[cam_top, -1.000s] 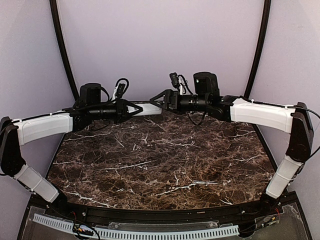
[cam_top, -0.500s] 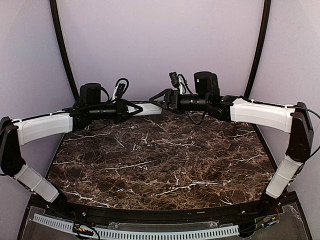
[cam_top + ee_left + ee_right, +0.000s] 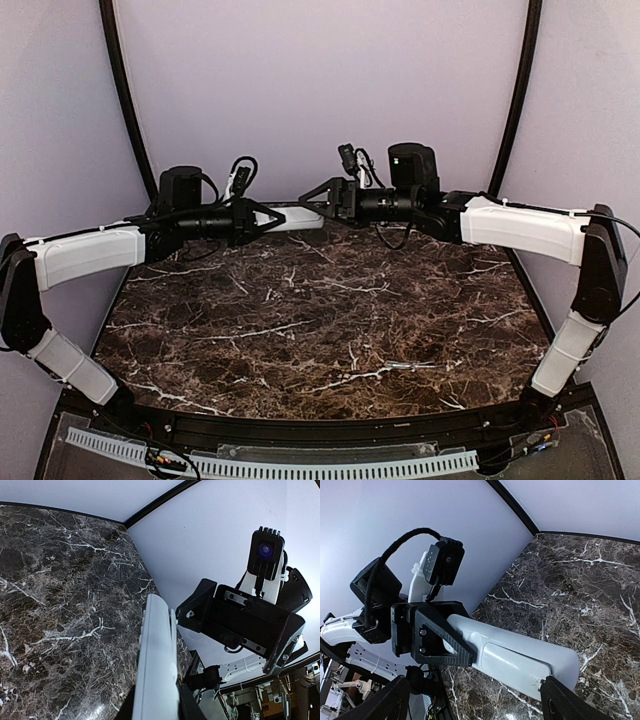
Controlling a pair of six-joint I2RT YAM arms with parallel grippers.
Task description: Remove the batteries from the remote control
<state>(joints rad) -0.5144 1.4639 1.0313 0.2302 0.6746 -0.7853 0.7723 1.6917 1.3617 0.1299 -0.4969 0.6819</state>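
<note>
The white remote control (image 3: 300, 218) is held in the air over the table's back edge by my left gripper (image 3: 268, 217), which is shut on one end of it. In the left wrist view the remote (image 3: 159, 660) runs edge-on out from between my fingers (image 3: 194, 707). In the right wrist view its back (image 3: 470, 635) shows, with the battery cover (image 3: 512, 666) closed. The batteries are hidden. My right gripper (image 3: 475, 680) is open and has only one finger at the remote's free end. One fingertip (image 3: 555, 690) touches the cover's end.
The dark marble table (image 3: 320, 320) lies below both arms. The lilac back wall (image 3: 320, 90) stands just behind the grippers. The left gripper's black body (image 3: 435, 635) faces the right wrist camera at close range.
The right wrist has shifted very slightly by the remote's end. The left gripper and the remote have not moved.
</note>
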